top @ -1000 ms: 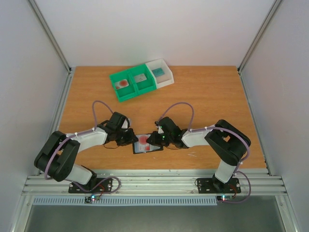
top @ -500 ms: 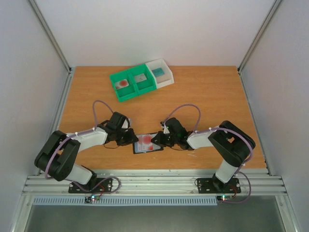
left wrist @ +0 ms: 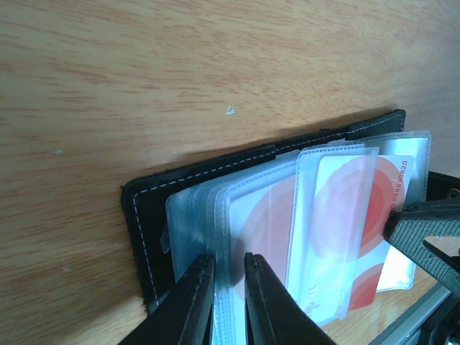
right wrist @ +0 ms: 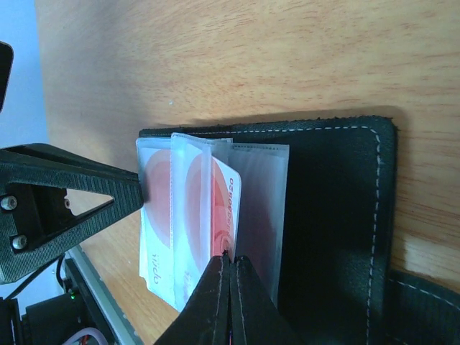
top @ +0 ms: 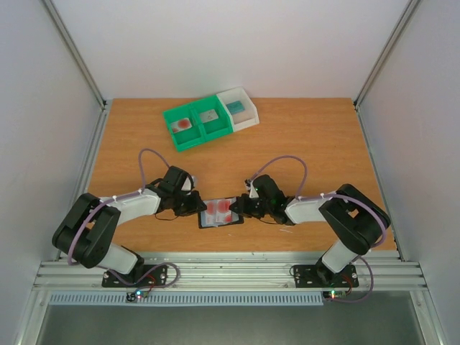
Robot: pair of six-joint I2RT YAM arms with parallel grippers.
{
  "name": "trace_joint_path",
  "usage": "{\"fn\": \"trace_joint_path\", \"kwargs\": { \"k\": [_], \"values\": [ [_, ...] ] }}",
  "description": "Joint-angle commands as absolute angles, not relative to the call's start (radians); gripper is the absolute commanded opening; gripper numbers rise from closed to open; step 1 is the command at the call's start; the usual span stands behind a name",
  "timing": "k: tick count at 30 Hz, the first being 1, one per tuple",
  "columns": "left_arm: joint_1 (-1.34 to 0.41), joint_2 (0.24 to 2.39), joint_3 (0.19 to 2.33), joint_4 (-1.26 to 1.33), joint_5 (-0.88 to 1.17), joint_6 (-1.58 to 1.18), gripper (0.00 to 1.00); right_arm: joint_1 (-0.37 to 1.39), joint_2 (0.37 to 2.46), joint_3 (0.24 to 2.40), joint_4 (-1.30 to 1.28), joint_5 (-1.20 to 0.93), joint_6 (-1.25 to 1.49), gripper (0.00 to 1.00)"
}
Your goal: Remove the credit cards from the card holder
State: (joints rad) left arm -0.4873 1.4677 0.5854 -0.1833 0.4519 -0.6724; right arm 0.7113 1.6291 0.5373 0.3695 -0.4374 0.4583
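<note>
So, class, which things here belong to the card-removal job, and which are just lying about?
In the job: black bifold card holder; pale plastic cards with red blotches; left gripper, pinching the holder's clear sleeves; right gripper, pinching one card.
Lying about: green plastic bins; white plastic bin.

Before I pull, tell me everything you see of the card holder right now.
The card holder is a black, leather-looking bifold with pale stitching along its edge. It lies open and flat on the wooden table between the two arms. Clear plastic sleeves fan up from it, holding cards with red circles. The left fingers pinch several sleeves at one end. The right fingers are shut on one credit card that sits partly out of its sleeve.
</note>
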Motion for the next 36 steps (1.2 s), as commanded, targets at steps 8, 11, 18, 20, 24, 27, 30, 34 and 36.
{"fn": "trace_joint_path", "kwargs": {
  "k": [8, 11, 18, 20, 24, 27, 30, 34, 36],
  "values": [
    [-0.485, 1.491, 0.576, -0.166, 0.416, -0.651, 0.14, 0.670, 1.543, 0.512, 0.252, -0.416, 0.440, 0.01],
    [-0.485, 1.492, 0.577, -0.164, 0.418, -0.649, 0.14, 0.667, 1.507, 0.519, 0.197, -0.402, 0.421, 0.01],
    [-0.485, 1.486, 0.582, -0.166, 0.427, -0.652, 0.15, 0.666, 1.446, 0.532, 0.115, -0.371, 0.399, 0.01],
    [-0.485, 1.475, 0.581, -0.169, 0.433, -0.655, 0.16, 0.666, 1.426, 0.539, 0.082, -0.360, 0.397, 0.01],
    [-0.485, 1.437, 0.591, -0.190, 0.439, -0.663, 0.21, 0.666, 1.373, 0.557, 0.011, -0.339, 0.394, 0.01],
    [-0.485, 1.400, 0.604, -0.212, 0.448, -0.674, 0.31, 0.666, 1.329, 0.567, -0.038, -0.330, 0.396, 0.01],
    [-0.487, 1.351, 0.621, -0.245, 0.452, -0.683, 0.45, 0.665, 1.287, 0.571, -0.050, -0.328, 0.399, 0.01],
    [-0.491, 1.270, 0.649, -0.305, 0.447, -0.694, 0.61, 0.665, 1.249, 0.576, -0.032, -0.346, 0.423, 0.01],
    [-0.490, 1.227, 0.659, -0.323, 0.457, -0.704, 0.66, 0.666, 1.227, 0.582, -0.017, -0.357, 0.440, 0.01]
  ]
}}
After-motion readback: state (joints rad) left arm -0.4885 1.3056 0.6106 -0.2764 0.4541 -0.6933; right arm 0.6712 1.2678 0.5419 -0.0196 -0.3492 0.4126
